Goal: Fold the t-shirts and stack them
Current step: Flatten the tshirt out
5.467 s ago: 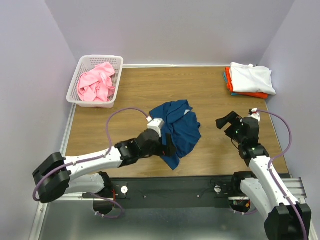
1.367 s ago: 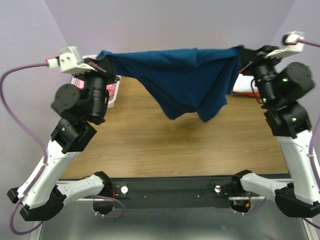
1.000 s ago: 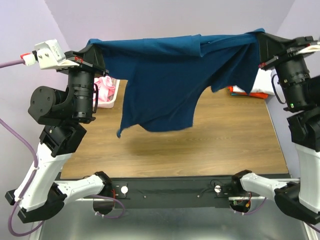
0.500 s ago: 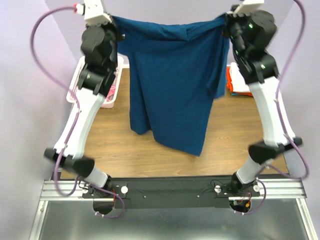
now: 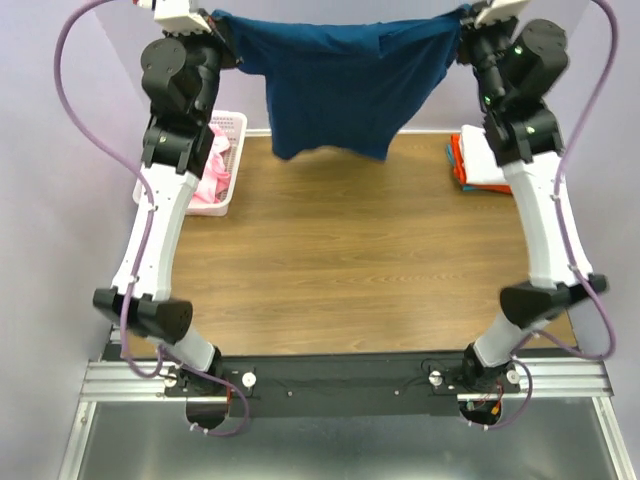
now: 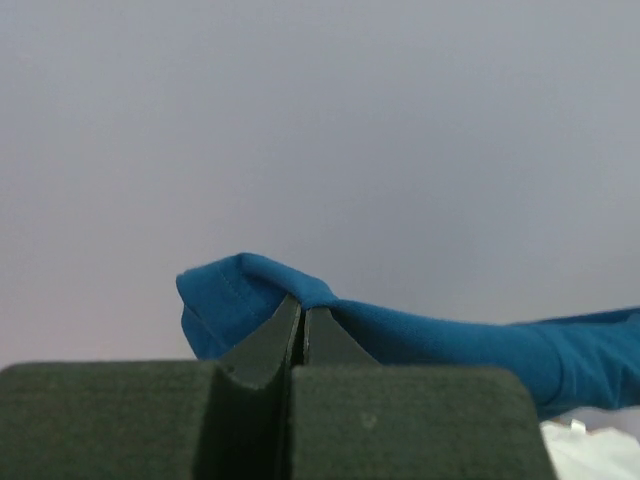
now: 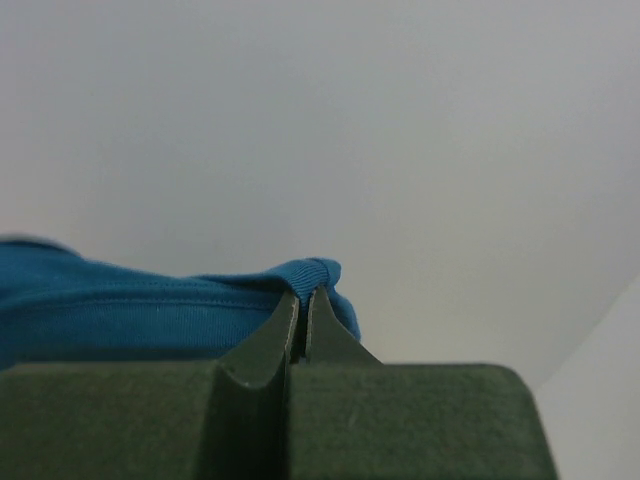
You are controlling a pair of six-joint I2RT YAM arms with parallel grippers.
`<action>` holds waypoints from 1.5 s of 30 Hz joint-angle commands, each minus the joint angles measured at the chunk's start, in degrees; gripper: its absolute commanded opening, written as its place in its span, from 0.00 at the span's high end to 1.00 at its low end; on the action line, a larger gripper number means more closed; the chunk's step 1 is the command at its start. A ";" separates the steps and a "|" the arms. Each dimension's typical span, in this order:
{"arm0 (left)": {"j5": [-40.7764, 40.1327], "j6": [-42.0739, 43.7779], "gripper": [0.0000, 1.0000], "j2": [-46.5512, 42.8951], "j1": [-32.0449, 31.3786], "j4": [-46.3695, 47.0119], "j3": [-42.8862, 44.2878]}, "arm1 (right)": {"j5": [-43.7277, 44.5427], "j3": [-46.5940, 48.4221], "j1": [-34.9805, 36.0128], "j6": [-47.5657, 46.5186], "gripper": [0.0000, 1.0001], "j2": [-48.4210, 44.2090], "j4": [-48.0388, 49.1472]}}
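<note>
A navy blue t-shirt (image 5: 345,85) hangs stretched high over the far end of the table between my two raised arms. My left gripper (image 5: 222,20) is shut on its left top corner, the cloth bunched at the tips (image 6: 302,305). My right gripper (image 5: 462,18) is shut on the right top corner, pinching a ribbed hem (image 7: 303,292). The shirt's lower edge dangles free above the wood. A pink t-shirt (image 5: 208,175) lies crumpled in the basket. Folded white (image 5: 485,160) and orange (image 5: 458,158) t-shirts sit stacked at the far right.
A white lattice basket (image 5: 228,135) stands at the far left of the wooden table (image 5: 350,260), partly behind my left arm. Lilac walls close in the back and both sides. Purple cables loop beside each arm.
Both arms have lifted the navy t-shirt from the table, spread it between them and carried it up and back. In the last half second its hem swung back toward the far wall.
</note>
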 commanded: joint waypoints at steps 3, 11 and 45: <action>2.70 -3.31 1.00 -16.25 0.31 9.88 -30.91 | -6.38 -25.18 -0.21 -4.40 0.99 -16.77 3.23; 7.54 -17.69 1.00 -38.76 -0.83 18.17 -76.20 | -11.47 -61.57 -0.12 8.48 0.98 -36.56 -2.39; 9.38 -28.64 0.02 -37.30 -17.09 26.69 -92.78 | 8.64 -91.14 0.06 55.19 0.00 -48.01 -12.07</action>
